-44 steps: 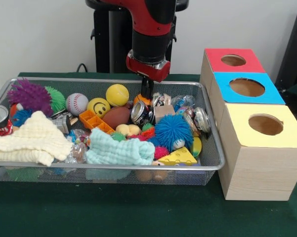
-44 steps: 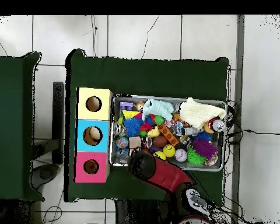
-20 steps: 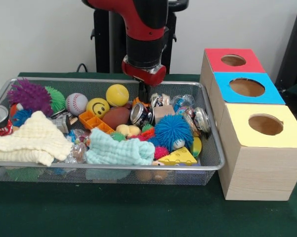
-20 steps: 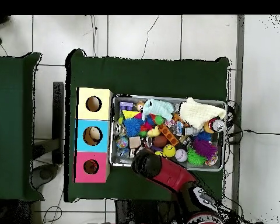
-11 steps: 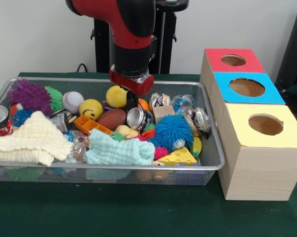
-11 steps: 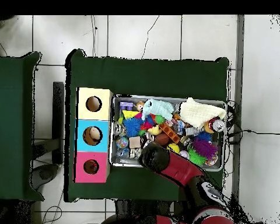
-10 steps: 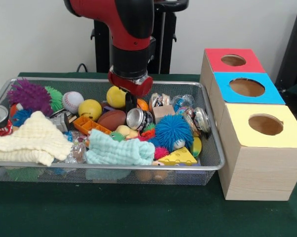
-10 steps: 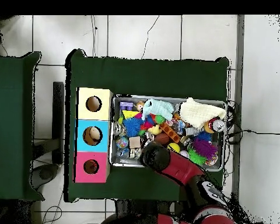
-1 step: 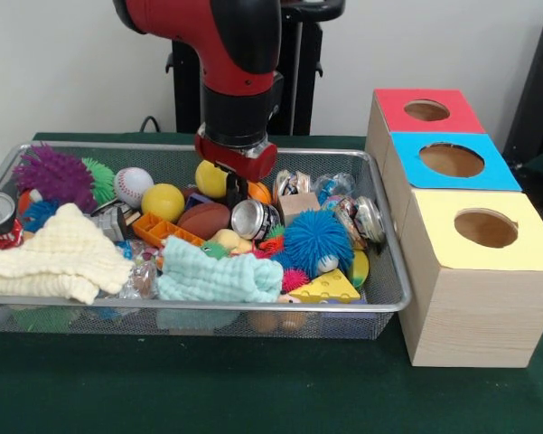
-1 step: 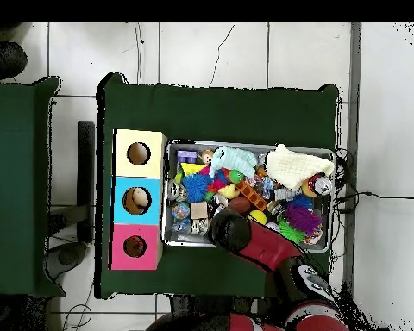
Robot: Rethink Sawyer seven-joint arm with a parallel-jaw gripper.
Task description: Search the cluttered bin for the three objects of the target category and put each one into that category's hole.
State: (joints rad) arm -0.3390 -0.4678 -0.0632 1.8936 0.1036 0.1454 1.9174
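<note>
The gripper (image 9: 236,188) sits low among the wire bin's (image 9: 390,287) clutter, between the yellow ball (image 9: 210,178) and the brown football (image 9: 204,219), likely probing. Whether its fingers are apart or together cannot be told.

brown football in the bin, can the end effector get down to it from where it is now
Probably yes. The end effector hangs low in the bin, just behind the brown football, whose top lies uncovered. The crushed can and orange block flank it closely, so a grasp looks tight.
</note>
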